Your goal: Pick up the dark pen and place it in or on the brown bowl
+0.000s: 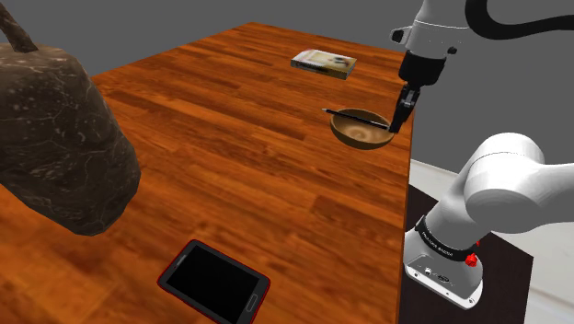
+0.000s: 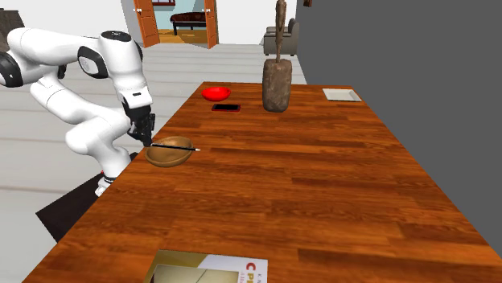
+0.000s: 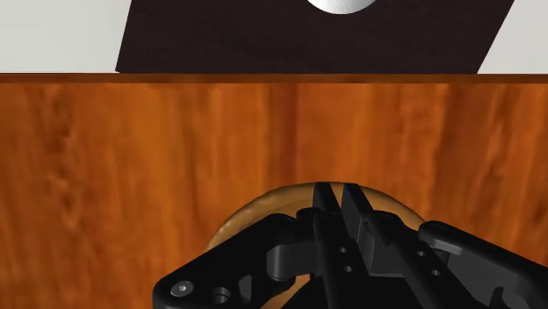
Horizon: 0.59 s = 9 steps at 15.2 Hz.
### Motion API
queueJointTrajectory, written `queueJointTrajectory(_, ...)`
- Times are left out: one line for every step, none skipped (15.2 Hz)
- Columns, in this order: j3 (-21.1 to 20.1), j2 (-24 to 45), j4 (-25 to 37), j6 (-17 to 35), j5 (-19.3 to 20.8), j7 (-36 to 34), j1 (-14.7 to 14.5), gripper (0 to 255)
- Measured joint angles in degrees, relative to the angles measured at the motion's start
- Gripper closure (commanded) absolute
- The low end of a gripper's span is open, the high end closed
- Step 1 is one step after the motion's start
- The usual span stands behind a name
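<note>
A brown bowl (image 1: 361,134) (image 2: 169,156) stands close to the wooden table's edge nearest the arm. The dark pen (image 1: 354,117) (image 2: 178,148) lies almost level across the bowl's rim, its far end poking out past the rim. My black gripper (image 1: 399,123) (image 2: 148,141) points down at the pen's near end, over the bowl's stand-side rim. In the wrist view the fingers of the gripper (image 3: 341,200) stand nearly together above the bowl (image 3: 250,218), clasping the thin pen, which is hidden between them.
A book (image 1: 325,63) lies beyond the bowl, and a red-edged tablet (image 1: 213,282) lies at the front. A tall dark rock-like sculpture (image 1: 55,138) (image 2: 276,80) stands on the table. A red bowl (image 2: 216,93) and the table edge (image 1: 407,189) beside the stand are in view.
</note>
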<state>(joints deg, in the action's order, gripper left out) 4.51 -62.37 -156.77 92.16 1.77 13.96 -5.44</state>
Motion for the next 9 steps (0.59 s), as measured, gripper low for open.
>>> queueJointTrajectory(0.1, 0.0, -0.3, 0.4, 0.1, 0.1, 0.1, 255)
queueJointTrajectory(0.1, 0.0, -0.5, 0.5, 0.1, 0.1, 0.1, 255)
queueJointTrajectory(0.1, 0.0, -0.5, 0.5, 0.1, 0.1, 0.1, 255)
queueJointTrajectory(0.2, 0.0, -0.5, 0.6, 0.1, 0.1, 0.1, 255)
queueJointTrajectory(0.2, 0.0, -0.5, 0.6, 0.2, 0.1, 0.1, 255)
queueJointTrajectory(0.2, 0.0, -0.6, 0.6, 0.2, 0.1, 0.1, 255)
queueJointTrajectory(0.2, 0.0, -0.6, 0.6, 0.2, 0.1, 0.1, 0)
queueJointTrajectory(0.2, 0.0, -0.6, 0.6, 0.2, 0.1, 0.1, 0)
queueJointTrajectory(0.2, 0.0, -0.6, 0.6, 0.2, 0.1, 0.1, 0)
